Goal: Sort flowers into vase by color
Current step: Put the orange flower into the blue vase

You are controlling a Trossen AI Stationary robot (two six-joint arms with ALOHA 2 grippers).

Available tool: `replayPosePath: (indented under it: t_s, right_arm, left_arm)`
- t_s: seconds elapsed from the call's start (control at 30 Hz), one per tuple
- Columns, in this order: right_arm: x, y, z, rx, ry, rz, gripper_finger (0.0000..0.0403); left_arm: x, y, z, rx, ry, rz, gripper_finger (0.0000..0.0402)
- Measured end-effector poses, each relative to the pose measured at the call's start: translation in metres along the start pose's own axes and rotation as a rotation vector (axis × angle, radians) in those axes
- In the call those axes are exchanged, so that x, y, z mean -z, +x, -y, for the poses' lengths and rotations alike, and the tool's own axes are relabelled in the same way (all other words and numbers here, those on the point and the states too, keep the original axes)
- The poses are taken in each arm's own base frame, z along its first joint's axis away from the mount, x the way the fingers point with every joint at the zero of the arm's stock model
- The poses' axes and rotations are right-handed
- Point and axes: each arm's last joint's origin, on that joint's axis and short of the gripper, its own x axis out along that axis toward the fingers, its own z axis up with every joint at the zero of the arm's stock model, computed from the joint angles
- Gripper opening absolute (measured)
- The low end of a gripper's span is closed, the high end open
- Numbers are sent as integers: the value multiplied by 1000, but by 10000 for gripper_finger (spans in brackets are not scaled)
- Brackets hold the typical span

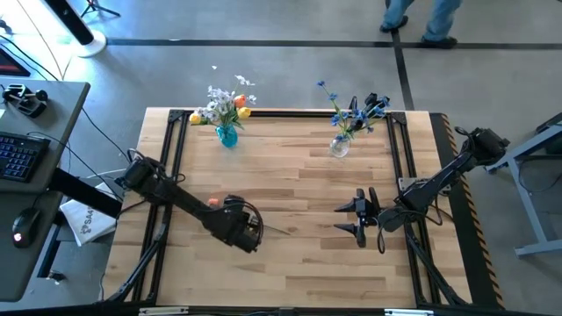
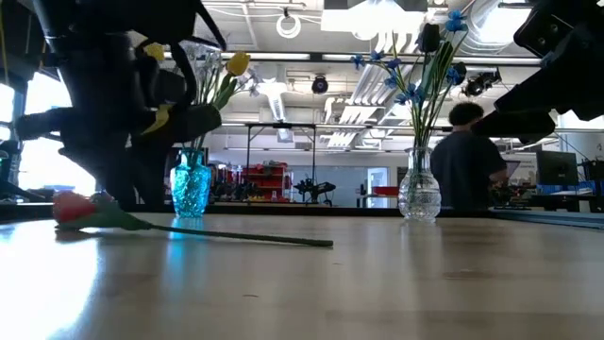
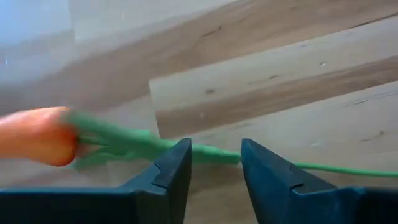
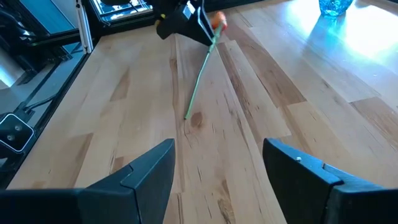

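One orange-headed flower (image 1: 213, 203) lies flat on the table with its green stem (image 2: 236, 235) pointing toward the right. My left gripper (image 3: 214, 149) is open above it, pointing down. The stem (image 3: 214, 154) runs crosswise beneath both fingers, close to the head (image 3: 37, 134). My right gripper (image 1: 356, 217) is open and hovers over bare table to the right of the stem's free end (image 4: 186, 116). The teal vase (image 1: 227, 134) holds yellow, orange and white flowers. The clear vase (image 1: 339, 145) holds blue ones.
Both vases stand near the far edge, the teal vase (image 2: 191, 184) left and the clear vase (image 2: 419, 194) right. Black rails (image 1: 171, 149) frame the table. A desk with a keyboard (image 1: 18, 156) is to the left. A person (image 2: 472, 161) is beyond the far edge.
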Motion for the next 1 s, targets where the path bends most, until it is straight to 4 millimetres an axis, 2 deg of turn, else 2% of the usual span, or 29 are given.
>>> replayPosePath:
  t_s: [0.23, 0.43, 0.67, 0.8, 1.0]
  right_arm:
    - [0, 0, 0, 0, -8, 0, 240]
    - [0, 0, 0, 0, -10, 0, 240]
    - [0, 0, 0, 0, -11, 0, 240]
    - [0, 0, 0, 0, -11, -1, 240]
    - [0, 0, 0, 5, -11, 2, 240]
  left_arm:
    - [15, -7, -3, 16, -193, -8, 173]
    - [16, -8, -10, -42, -228, -4, 178]
    - [14, 22, -31, -123, -291, 44, 177]
    - [13, 30, -38, -126, -299, 91, 177]
    - [0, 39, -35, -119, -133, 167, 176]
